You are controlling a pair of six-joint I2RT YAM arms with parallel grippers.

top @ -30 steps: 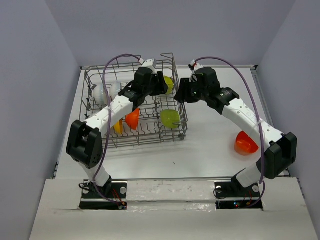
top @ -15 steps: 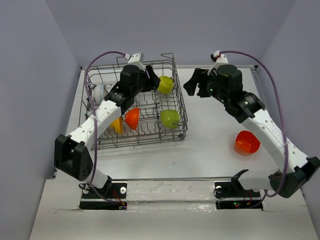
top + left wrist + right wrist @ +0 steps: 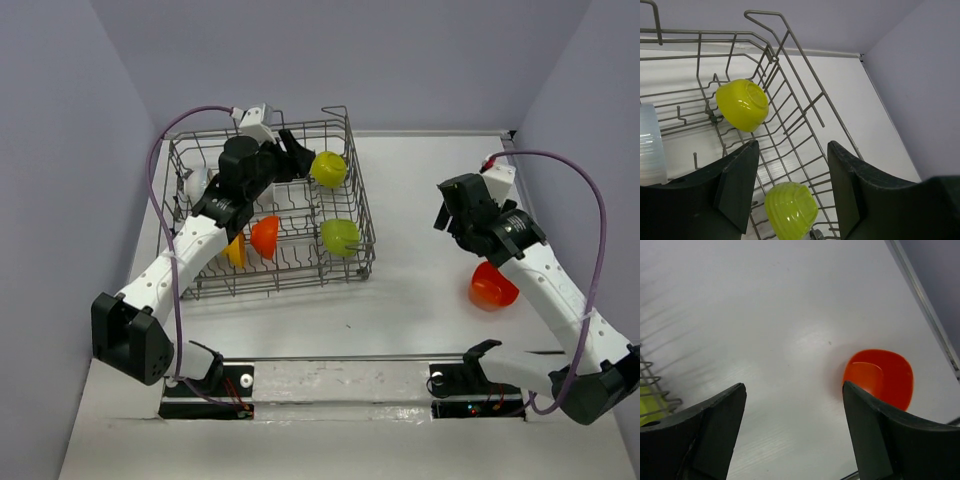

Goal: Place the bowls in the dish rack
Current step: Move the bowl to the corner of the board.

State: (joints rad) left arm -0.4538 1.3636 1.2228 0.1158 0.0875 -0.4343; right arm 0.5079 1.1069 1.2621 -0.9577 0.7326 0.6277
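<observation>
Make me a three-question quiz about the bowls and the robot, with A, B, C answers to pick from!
1. How many lime green bowls sit in the dish rack?
A) one
B) two
C) four

2. Where is the red-orange bowl nearest the right gripper?
A) in the rack
B) on top of a green bowl
C) on the table

3. How is the right gripper?
A) open and empty
B) shut on a bowl
C) shut on the rack

Answers:
1 B: two green ones show among the tines.
2 C: it lies on the bare table, outside the rack.
3 A: its fingers stand apart with nothing between them.
</observation>
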